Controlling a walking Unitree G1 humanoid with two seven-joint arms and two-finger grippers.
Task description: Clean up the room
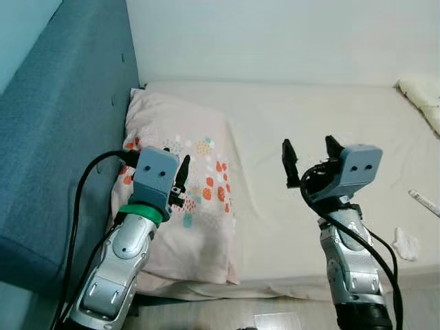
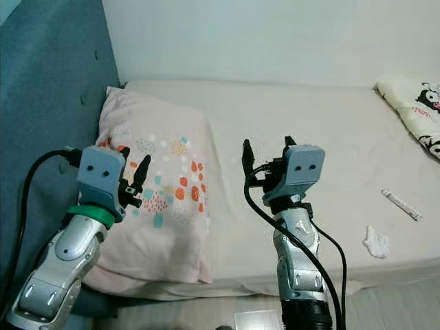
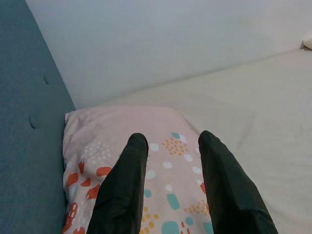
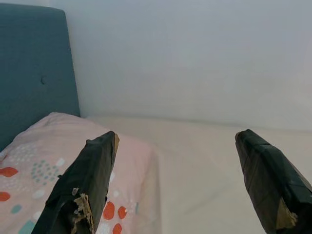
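Two grippers are raised over the bed, both empty. Left gripper point(image 3: 170, 185) has its fingers parted by a modest gap and hangs above the pink pillow point(image 1: 185, 206), which lies directly beneath and ahead of it; the fingertips do not touch the fabric. That pillow, printed with orange, teal and white spots, runs its long axis from the near edge of the mattress point(image 2: 309, 130) away toward the white wall point(image 3: 170, 44), its far end pointing at the corner where wall meets the blue headboard point(image 1: 55, 124), which it lies against on the gripper's outer side. Right gripper point(image 1: 311, 159) is spread wide, fingers well apart, over bare cream sheet just beside the pillow's inner edge. Farther out on the right gripper's own side, well apart from it, a small white tube point(image 2: 401, 204) lies slanted on the sheet, with a crumpled white tissue point(image 2: 376, 242) nearer the mattress edge, and a patterned cloth point(image 2: 416, 110) sits at the far right.
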